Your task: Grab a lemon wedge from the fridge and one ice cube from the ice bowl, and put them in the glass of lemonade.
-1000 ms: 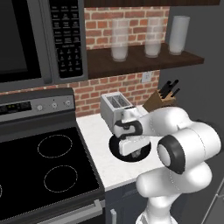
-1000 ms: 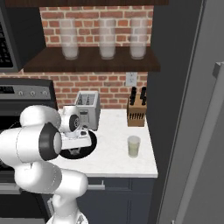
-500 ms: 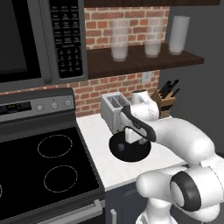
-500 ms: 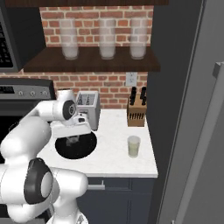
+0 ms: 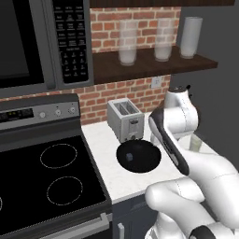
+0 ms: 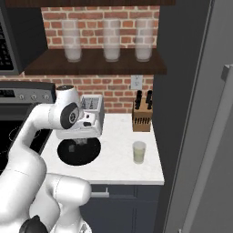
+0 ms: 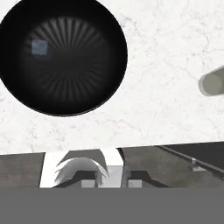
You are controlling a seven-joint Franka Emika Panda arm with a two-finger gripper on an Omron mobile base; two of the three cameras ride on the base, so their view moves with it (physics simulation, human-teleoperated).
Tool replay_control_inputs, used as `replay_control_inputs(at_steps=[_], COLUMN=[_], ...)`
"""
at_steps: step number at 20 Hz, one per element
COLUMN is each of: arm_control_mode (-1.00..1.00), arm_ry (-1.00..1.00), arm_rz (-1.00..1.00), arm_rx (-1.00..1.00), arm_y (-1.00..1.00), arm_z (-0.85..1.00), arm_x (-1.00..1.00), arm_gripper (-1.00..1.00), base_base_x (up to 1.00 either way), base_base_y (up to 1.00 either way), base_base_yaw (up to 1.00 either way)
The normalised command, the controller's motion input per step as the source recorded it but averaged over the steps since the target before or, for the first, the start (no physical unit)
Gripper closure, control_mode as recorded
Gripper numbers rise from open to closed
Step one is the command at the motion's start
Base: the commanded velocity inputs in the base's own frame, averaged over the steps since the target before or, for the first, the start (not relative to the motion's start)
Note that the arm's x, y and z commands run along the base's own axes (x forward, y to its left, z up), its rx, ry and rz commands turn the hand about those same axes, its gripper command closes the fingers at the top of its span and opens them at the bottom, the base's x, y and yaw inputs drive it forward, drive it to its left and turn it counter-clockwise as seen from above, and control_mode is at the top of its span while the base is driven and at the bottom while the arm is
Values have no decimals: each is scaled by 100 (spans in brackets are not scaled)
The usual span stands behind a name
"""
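The gripper (image 6: 81, 140) is closed, and I cannot tell whether anything sits between its jaws; it hangs beside the ice bowl (image 6: 79, 151) on the white bench (image 6: 123, 159). One ice cube (image 7: 40, 46) lies inside the bowl. The glass of lemonade (image 6: 139, 152) stands well to the right, near the closed fridge (image 6: 200, 118). I see no lemon wedge in the glass, so, as I judge, most of the task remains.

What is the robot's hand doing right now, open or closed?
Hand: closed, beside the ice bowl; whether it holds anything cannot be told.
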Motion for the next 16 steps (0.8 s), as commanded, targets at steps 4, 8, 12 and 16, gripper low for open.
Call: replay_control_inputs(at_steps=[4,8,12,16], arm_control_mode=[-100,-100,-100,-100], arm_ry=[-7,-1,0,2], arm_rz=[-29,-33,-34,-27], arm_rx=[0,0,0,0], arm_y=[-83,-86,-80,-57], arm_z=[34,36,33,9], arm_x=[11,28,36,92], arm_gripper=[100,100,100,100], base_base_x=[0,0,0,0], base_base_y=[0,0,0,0], base_base_yaw=[0,0,0,0])
